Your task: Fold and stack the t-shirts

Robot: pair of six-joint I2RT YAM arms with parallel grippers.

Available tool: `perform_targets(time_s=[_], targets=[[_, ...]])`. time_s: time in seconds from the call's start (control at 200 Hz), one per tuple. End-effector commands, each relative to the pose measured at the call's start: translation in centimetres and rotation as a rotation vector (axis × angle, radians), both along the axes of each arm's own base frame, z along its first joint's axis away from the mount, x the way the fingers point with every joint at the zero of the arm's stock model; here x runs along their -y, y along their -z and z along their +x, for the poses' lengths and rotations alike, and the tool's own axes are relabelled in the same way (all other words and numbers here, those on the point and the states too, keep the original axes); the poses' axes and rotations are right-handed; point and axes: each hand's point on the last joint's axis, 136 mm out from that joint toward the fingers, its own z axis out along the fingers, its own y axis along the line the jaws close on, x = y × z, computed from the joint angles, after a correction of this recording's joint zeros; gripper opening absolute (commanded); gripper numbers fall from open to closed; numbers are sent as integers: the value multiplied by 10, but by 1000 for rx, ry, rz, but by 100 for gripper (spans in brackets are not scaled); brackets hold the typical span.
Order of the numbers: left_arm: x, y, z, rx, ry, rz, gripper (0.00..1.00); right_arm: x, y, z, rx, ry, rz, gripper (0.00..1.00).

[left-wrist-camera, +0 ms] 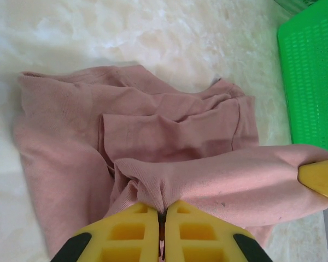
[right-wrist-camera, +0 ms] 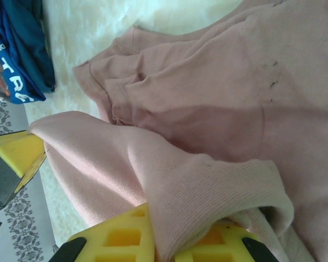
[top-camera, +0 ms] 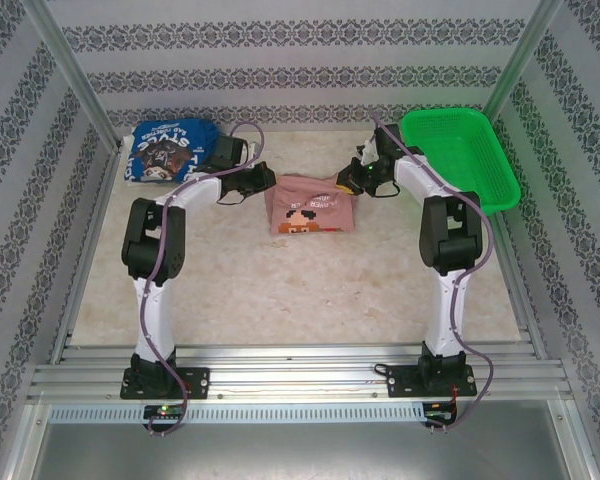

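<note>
The dusty pink t-shirt (top-camera: pixel 310 205) lies bunched mid-table, its pixel print facing up. My left gripper (top-camera: pixel 268 182) sits at the shirt's far left edge and my right gripper (top-camera: pixel 348 182) at its far right edge. In the left wrist view the left gripper (left-wrist-camera: pixel 163 210) is shut on a pinched ridge of the pink t-shirt (left-wrist-camera: pixel 153 136). Seen from the right wrist, the right gripper (right-wrist-camera: pixel 180 229) is shut on a thick fold of the pink t-shirt (right-wrist-camera: pixel 208 109). A raised band of cloth stretches between the two. The royal blue t-shirt (top-camera: pixel 170 148) lies folded at the back left.
A green mesh basket (top-camera: pixel 460 155) stands at the back right, close to the right arm, and its wall (left-wrist-camera: pixel 311 71) also appears in the left wrist view. Patterned walls enclose the table on three sides. Open marble tabletop (top-camera: pixel 310 290) lies in front of the pink shirt.
</note>
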Motion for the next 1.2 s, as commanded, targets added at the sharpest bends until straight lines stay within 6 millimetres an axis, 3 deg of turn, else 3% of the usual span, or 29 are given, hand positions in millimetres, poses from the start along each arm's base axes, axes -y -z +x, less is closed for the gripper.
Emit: perform_targets(time_s=[0.0, 0.12, 0.195, 0.245, 0.325, 0.46, 0.589, 0.749, 0.849, 0.944, 1.074, 1.194], targets=[[-14, 0, 17, 3, -35, -8, 10, 8, 5, 8, -5, -3, -4, 18], [-13, 4, 28, -3, -38, -18, 20, 13, 11, 19, -11, 22, 3, 25], [-14, 1, 39, 6, -50, -24, 41, 18, 8, 31, 8, 50, 19, 33], [-16, -5, 48, 18, -61, -34, 45, 20, 2, 39, 26, 59, 37, 36], [-20, -23, 61, 50, -84, -51, 55, 21, -12, 53, 61, 74, 59, 40], [-28, -70, 71, 152, -111, -38, 65, 25, -51, 68, 166, 96, 54, 46], [-33, -119, 51, 261, -111, -2, 75, 25, -88, 57, 252, 84, 23, 47], [-20, -137, 3, 326, -50, 99, 81, 10, -111, 19, 304, 45, 47, 45], [-10, -126, -22, 312, -28, 104, 81, -11, -97, -3, 261, 14, 69, 39], [-5, -109, -39, 303, -30, 97, 81, -21, -77, -9, 245, 21, 88, 32], [6, -85, -55, 278, -3, 102, 81, -23, -45, 1, 198, 36, 84, 26], [19, -69, -51, 265, 24, 80, 81, -22, -24, 18, 175, 49, 87, 24]])
